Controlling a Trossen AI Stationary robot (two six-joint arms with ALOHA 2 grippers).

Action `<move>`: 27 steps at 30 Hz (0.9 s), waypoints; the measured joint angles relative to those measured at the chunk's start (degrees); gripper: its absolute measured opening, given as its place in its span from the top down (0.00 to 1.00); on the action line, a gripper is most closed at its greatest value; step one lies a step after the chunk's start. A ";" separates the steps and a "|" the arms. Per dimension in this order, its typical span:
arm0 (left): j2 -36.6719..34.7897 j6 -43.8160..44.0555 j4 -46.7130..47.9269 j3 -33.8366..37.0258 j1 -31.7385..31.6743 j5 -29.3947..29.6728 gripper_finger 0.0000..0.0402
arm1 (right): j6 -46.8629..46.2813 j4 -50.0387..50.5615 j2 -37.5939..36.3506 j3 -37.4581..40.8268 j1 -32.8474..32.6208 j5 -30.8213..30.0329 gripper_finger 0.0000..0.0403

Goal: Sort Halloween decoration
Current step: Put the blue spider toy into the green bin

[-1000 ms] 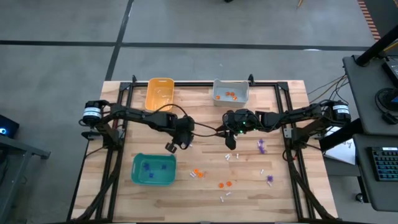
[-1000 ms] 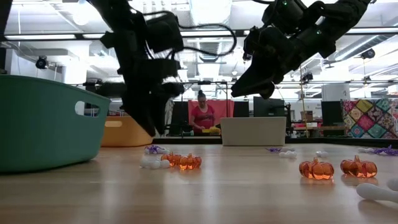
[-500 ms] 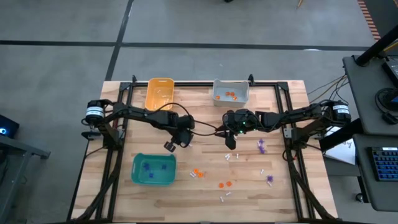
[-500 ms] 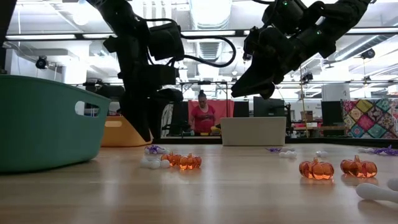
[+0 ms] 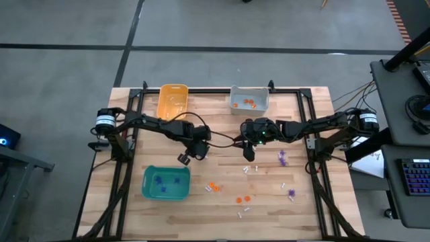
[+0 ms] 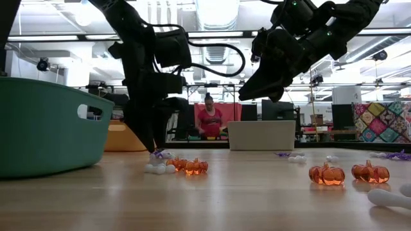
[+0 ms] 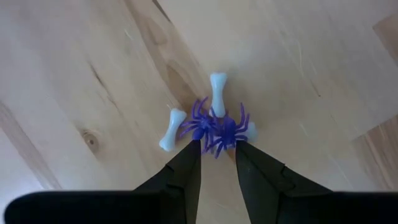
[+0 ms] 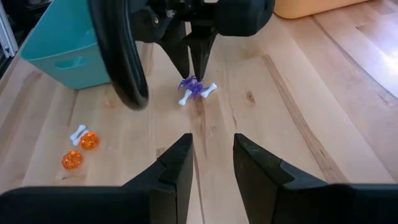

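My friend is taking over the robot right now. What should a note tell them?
Left end effector: open, tips down at a clump of two purple spiders and white bones; nothing held.
Right end effector: open, empty, raised mid-table.
Done: purple ones in the teal bin, orange pumpkins in the grey bin.
Left: loose pumpkins, bones and spiders on the table. What the orange-yellow bin holds is unclear.

Left arm dropped to the spider cluster

The left gripper (image 6: pixel 154 149) came down from above the table until its parted fingertips (image 7: pixel 189 163) reached the wood at two purple spiders (image 7: pixel 214 128) lying among white bones (image 7: pixel 171 121).
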State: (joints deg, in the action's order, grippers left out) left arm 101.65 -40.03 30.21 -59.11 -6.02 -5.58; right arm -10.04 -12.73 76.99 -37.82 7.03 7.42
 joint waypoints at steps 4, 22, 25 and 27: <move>0.00 0.00 0.38 0.00 0.00 0.01 0.80 | 0.00 0.00 0.00 0.00 0.00 0.00 0.75; -0.07 -0.17 0.79 0.00 0.00 0.09 1.00 | 0.12 0.00 0.00 0.00 0.00 -0.02 0.75; -0.20 -0.20 0.80 0.00 0.00 0.13 1.00 | 0.12 0.00 0.00 0.00 0.00 0.00 0.75; -0.56 -0.20 0.90 0.00 0.00 0.35 1.00 | 0.12 0.00 0.00 0.00 0.00 0.00 0.75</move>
State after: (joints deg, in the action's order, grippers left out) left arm 101.08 -40.23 31.11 -59.11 -6.02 -5.23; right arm -9.93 -12.73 76.99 -37.82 7.03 7.42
